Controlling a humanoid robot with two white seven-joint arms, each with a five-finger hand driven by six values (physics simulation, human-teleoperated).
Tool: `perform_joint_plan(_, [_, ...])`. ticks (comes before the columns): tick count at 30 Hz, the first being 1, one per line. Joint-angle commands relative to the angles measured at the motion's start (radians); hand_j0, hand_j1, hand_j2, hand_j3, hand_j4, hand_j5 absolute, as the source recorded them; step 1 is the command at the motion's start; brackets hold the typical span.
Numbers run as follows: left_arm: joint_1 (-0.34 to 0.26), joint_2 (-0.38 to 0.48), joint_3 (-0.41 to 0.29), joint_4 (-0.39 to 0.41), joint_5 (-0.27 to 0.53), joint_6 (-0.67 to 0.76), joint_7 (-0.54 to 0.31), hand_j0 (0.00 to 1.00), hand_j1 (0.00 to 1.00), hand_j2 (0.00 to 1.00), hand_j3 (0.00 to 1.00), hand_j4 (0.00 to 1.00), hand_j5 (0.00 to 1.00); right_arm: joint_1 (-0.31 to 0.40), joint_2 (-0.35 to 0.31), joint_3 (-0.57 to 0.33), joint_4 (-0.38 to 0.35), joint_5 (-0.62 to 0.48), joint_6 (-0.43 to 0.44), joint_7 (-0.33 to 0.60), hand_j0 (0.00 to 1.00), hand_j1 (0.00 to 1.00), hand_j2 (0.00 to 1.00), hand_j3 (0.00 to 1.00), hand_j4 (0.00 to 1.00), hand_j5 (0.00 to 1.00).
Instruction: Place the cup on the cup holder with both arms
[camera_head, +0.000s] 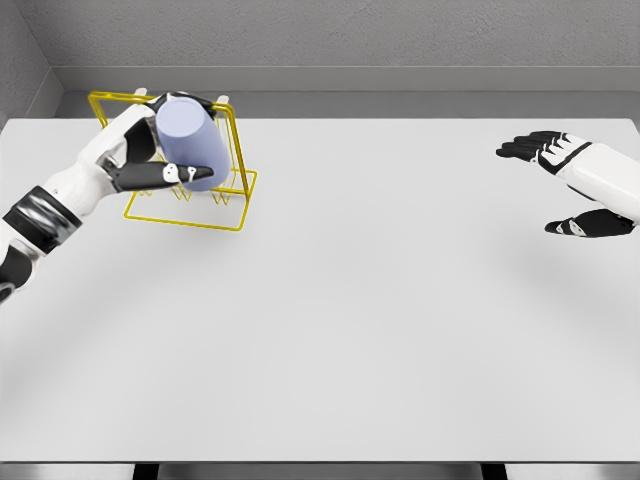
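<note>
A pale lavender cup (192, 143) is held tilted over the yellow wire cup holder (236, 190) at the table's far left. My left hand (160, 150) is shut on the cup, thumb across its front and fingers behind it. The cup overlaps the holder's upright frame, and I cannot tell whether it touches the wire. My right hand (560, 185) hovers at the far right of the table, fingers spread and holding nothing, far from the cup.
The white table (380, 300) stretches between the two hands. A grey wall runs along its far edge, close behind the holder.
</note>
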Motion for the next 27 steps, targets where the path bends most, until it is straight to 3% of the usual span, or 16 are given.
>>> perform_joint_plan(1, [0.0, 0.001, 0.001, 0.007, 0.007, 0.0, 0.0, 0.62, 0.62, 0.62, 0.62, 0.62, 0.62, 0.0, -0.001, 0.0, 0.0, -0.007, 0.003, 0.0, 1.0, 1.0, 1.0, 1.0, 1.0, 1.0])
perform_joint_plan(6, [0.002, 0.001, 0.0, 0.007, 0.01, 0.0, 0.0, 0.63, 0.63, 0.63, 0.63, 0.63, 0.63, 0.0, -0.001, 0.0, 0.0, -0.007, 0.003, -0.001, 1.0, 1.0, 1.0, 1.0, 1.0, 1.0])
perform_joint_plan(9, [0.0, 0.002, 0.0, 0.008, 0.01, 0.004, 0.0, 0.79, 0.79, 0.79, 0.79, 0.79, 0.79, 0.0, -0.001, 0.0, 0.0, -0.007, 0.003, -0.001, 1.0, 1.0, 1.0, 1.0, 1.0, 1.0])
perform_joint_plan(11, [0.0, 0.002, 0.0, 0.008, 0.008, 0.004, 0.0, 0.84, 0.84, 0.84, 0.84, 0.84, 0.84, 0.0, -0.001, 0.0, 0.0, -0.007, 0.003, -0.001, 1.0, 1.0, 1.0, 1.0, 1.0, 1.0])
perform_joint_plan(23, [-0.012, -0.001, 0.0, 0.025, 0.007, 0.007, 0.0, 0.85, 0.85, 0.85, 0.85, 0.85, 0.85, 0.0, -0.001, 0.0, 0.001, -0.007, 0.003, -0.001, 1.0, 1.0, 1.0, 1.0, 1.0, 1.0])
perform_joint_plan(27, [-0.014, -0.001, -0.002, 0.025, 0.005, 0.008, 0.0, 0.9, 0.9, 0.9, 0.9, 0.9, 0.9, 0.0, -0.001, -0.002, 0.001, -0.007, 0.003, -0.001, 1.0, 1.0, 1.0, 1.0, 1.0, 1.0])
